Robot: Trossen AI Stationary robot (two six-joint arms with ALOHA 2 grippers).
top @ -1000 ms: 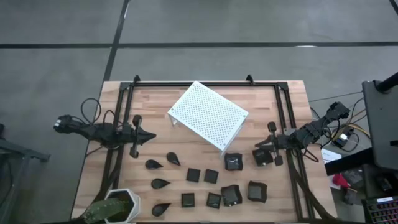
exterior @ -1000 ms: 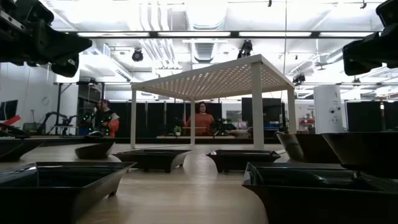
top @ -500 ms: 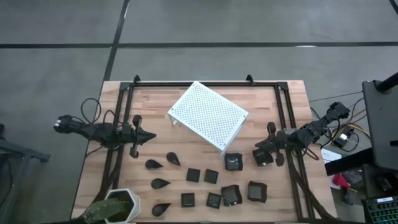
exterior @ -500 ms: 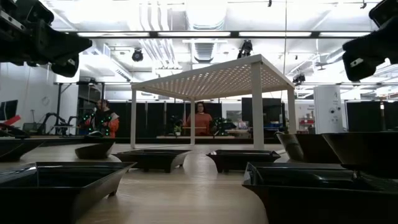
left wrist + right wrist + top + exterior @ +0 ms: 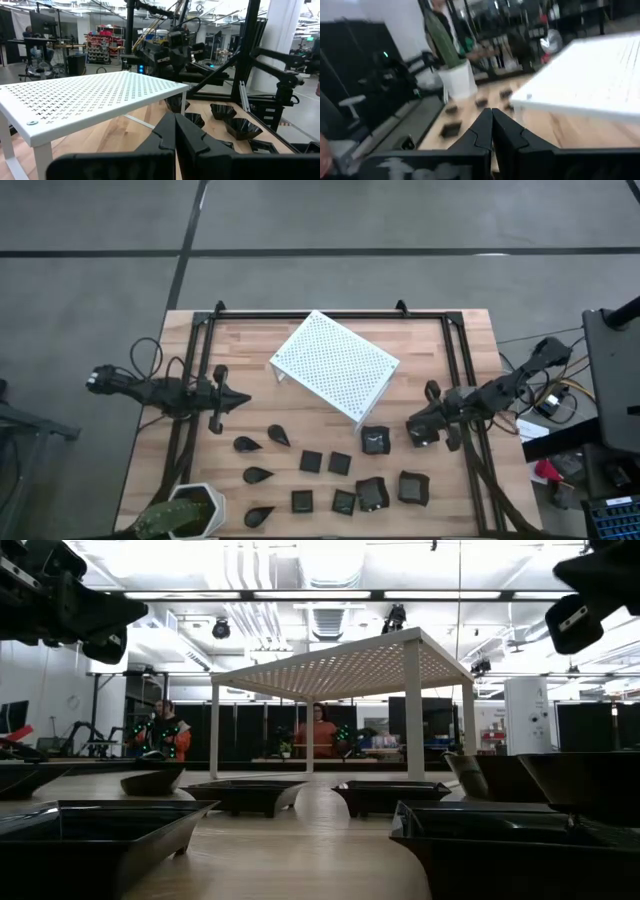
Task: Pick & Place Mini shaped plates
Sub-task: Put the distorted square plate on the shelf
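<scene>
The small glossy black mini shaped plates (image 5: 340,475) lie scattered over the near half of the light wooden plank tabletop (image 5: 250,355), all on the surface and none held: teardrop-shaped ones toward the left, small flat squares in the middle, and slightly larger wavy-rimmed squares toward the right. Beyond them, near the middle of the tabletop and turned at an angle, stands the white perforated metal rack (image 5: 334,365) on its thin legs. A white hexagonal plant pot (image 5: 195,510) holding a green cactus sits at the near left corner. The left hand (image 5: 243,397) hovers over the left side of the tabletop, pointing inward, its two dark fingers (image 5: 172,135) pressed together and gripping nothing; it is beside the teardrop plates but apart from them. The right hand (image 5: 414,423) is at the right side of the tabletop, raised above the surface, just over a wavy-rimmed square plate (image 5: 421,433); its fingers (image 5: 490,127) are likewise pressed together with nothing between them. In the low view, two people (image 5: 321,730) stand in the room behind the rack.
</scene>
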